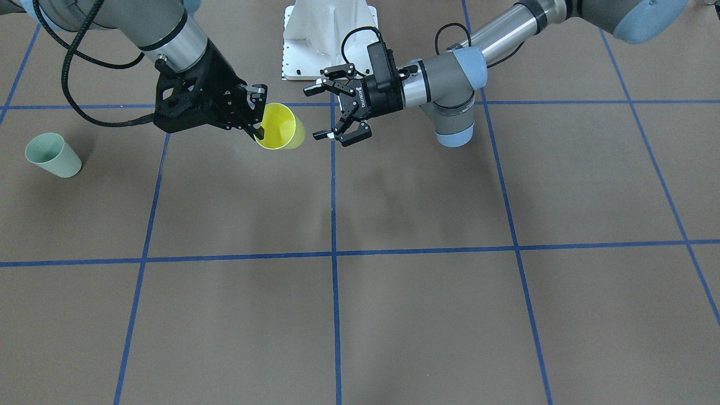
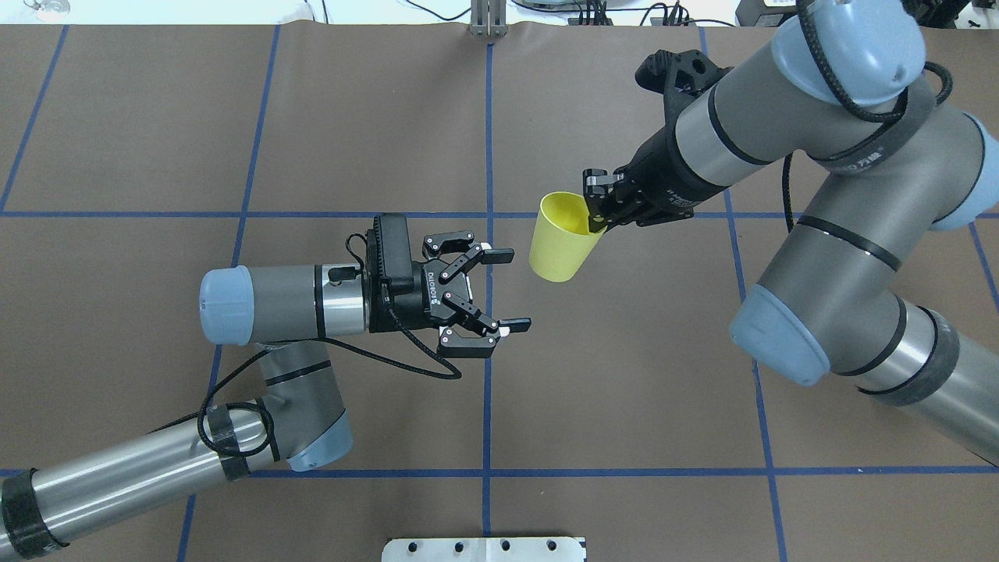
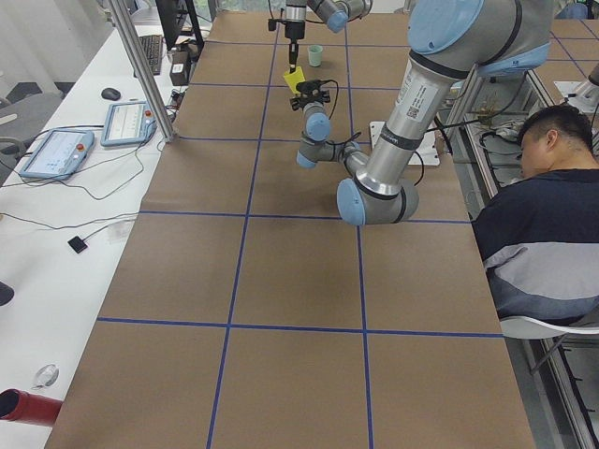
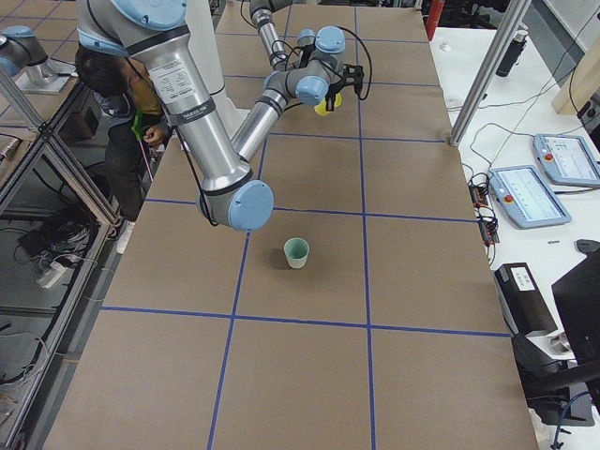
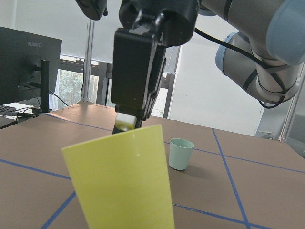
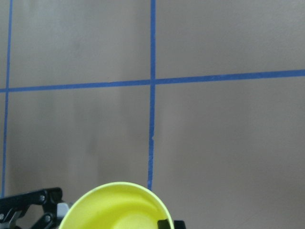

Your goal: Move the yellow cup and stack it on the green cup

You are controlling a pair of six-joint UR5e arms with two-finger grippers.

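Right gripper (image 2: 596,209) pinches rim of bright yellow plastic tumbler (image 2: 558,243), likely light, slick; left gripper (image 2: 511,288) beside it, agape; grasp at rim.

Legible markings: two. "ROBOTIQ" appears in white capitals on the black body of the left gripper (image 2: 511,288) and can be read in the overhead and front-facing views. "HUAWEI" appears on the top bezel of the monitor (image 5: 28,67), which stands off the tabletop's operator-side edge in the left wrist view. A white label with dark print on the forearm tube of the left arm (image 3: 412,98) and pale lettering on a grey link of the right arm (image 2: 862,160) — both too small to read.
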